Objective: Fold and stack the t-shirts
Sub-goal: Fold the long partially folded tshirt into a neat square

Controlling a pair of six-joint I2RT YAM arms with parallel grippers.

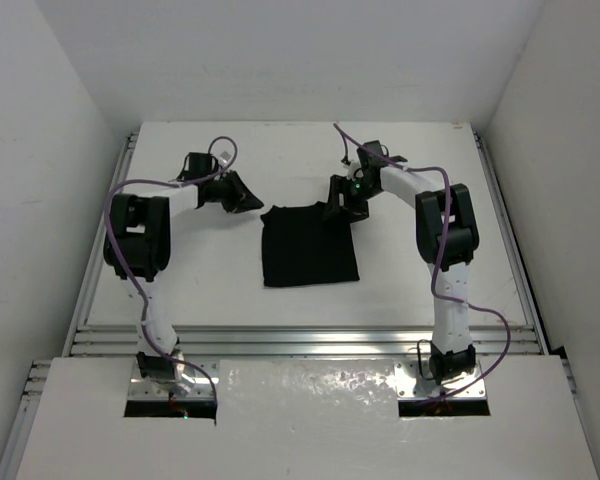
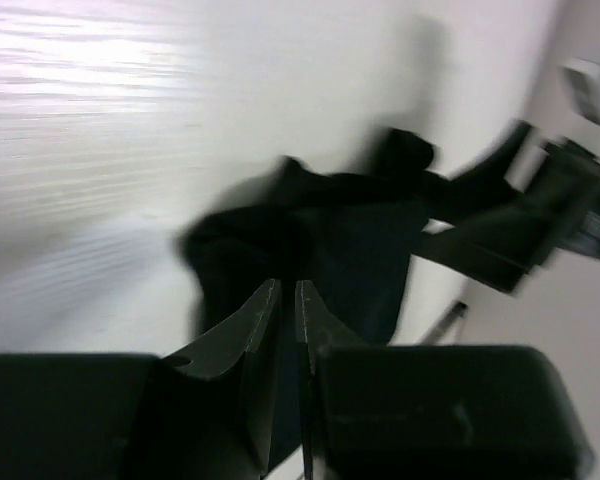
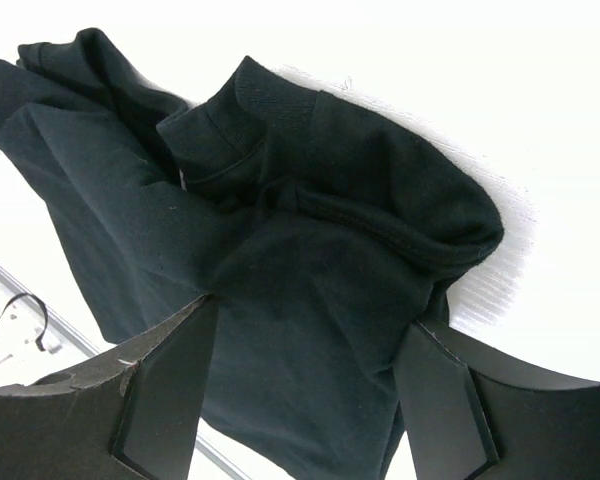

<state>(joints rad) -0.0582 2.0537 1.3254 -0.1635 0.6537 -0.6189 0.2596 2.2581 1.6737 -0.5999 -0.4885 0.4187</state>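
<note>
The black t-shirt [image 1: 308, 248] lies folded into a rough square in the middle of the white table. In the right wrist view its collar and bunched sleeve [image 3: 280, 180] lie just ahead of the fingers. My right gripper [image 1: 338, 206] is open over the shirt's far right corner, jaws wide apart above the cloth [image 3: 305, 320], holding nothing. My left gripper [image 1: 248, 198] is just left of the shirt's far left corner, apart from it; its jaws [image 2: 288, 292] stand nearly together with nothing between them. The shirt shows blurred ahead of it [image 2: 350, 240].
Metal rails [image 1: 300, 340] run along the table's near edge and both sides. White walls close in the table on the left, right and back. The right arm [image 2: 540, 200] shows blurred at the right of the left wrist view.
</note>
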